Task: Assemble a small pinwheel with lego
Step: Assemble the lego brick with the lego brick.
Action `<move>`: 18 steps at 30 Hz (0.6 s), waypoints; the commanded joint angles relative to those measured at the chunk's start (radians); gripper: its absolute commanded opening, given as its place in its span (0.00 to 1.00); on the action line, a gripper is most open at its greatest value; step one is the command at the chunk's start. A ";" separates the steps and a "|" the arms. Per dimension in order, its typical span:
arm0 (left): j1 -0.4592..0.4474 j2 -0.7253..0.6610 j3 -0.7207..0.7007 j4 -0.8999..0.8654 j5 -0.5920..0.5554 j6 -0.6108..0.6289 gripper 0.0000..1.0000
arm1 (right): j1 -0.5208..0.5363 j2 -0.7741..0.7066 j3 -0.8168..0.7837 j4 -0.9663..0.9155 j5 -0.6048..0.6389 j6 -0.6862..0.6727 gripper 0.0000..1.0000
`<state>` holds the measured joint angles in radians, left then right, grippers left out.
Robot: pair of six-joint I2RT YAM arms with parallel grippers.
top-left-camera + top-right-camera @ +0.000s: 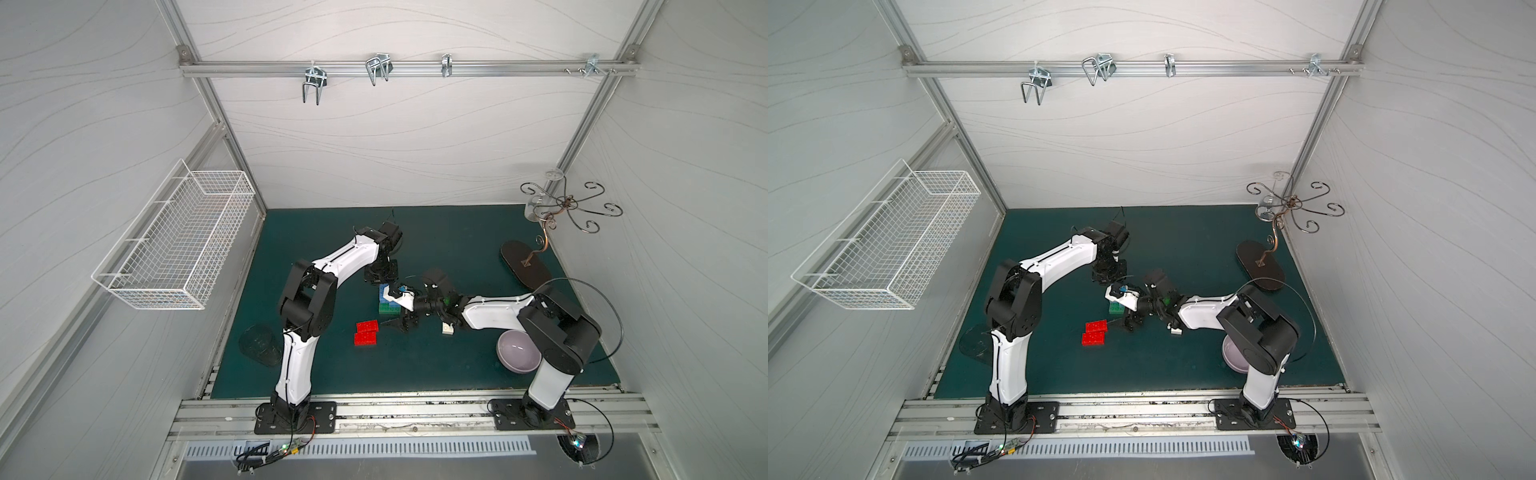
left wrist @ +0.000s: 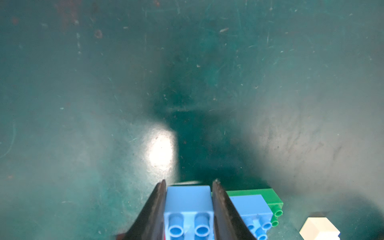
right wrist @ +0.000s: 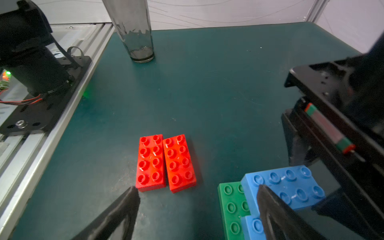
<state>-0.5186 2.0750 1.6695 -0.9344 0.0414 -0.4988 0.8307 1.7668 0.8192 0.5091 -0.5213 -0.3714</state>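
Nearest, a lilac bowl [image 1: 515,353] sits on the desk [image 1: 415,374] by the right arm's base. Further in, two red bricks [image 1: 367,331] lie side by side, touching, with a white brick [image 1: 447,329] well to their right. The right pincer [image 3: 198,188] hangs released between them. Beyond, mid-desk, the left pincer [image 2: 189,182] is clenched on a blue brick [image 2: 189,199], just beside a second blue brick [image 2: 249,207] seated on a green brick [image 2: 270,195].

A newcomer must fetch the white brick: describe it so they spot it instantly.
Find the lilac bowl on the green mat. Toward the mat's middle from it, beside the right arm, lies the white brick. It alone is small, square and white; the red bricks nearby are long.
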 commanded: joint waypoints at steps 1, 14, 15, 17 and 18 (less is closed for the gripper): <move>-0.006 0.013 0.013 0.002 -0.002 0.017 0.10 | -0.008 0.032 0.014 0.062 -0.008 0.047 0.91; -0.012 0.015 0.004 0.005 -0.016 0.023 0.08 | 0.004 0.069 0.012 0.085 -0.005 0.060 0.91; -0.012 0.017 0.009 0.001 -0.015 0.026 0.08 | 0.004 0.073 0.014 0.082 -0.006 0.057 0.91; -0.011 0.013 0.011 -0.001 -0.015 0.030 0.07 | 0.004 0.078 0.021 0.070 -0.012 0.056 0.91; -0.009 0.008 0.009 -0.001 -0.015 0.029 0.06 | 0.005 0.083 0.024 0.064 -0.018 0.060 0.91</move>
<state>-0.5259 2.0766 1.6691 -0.9348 0.0372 -0.4831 0.8295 1.8256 0.8200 0.5762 -0.5186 -0.3283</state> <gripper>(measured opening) 0.355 0.910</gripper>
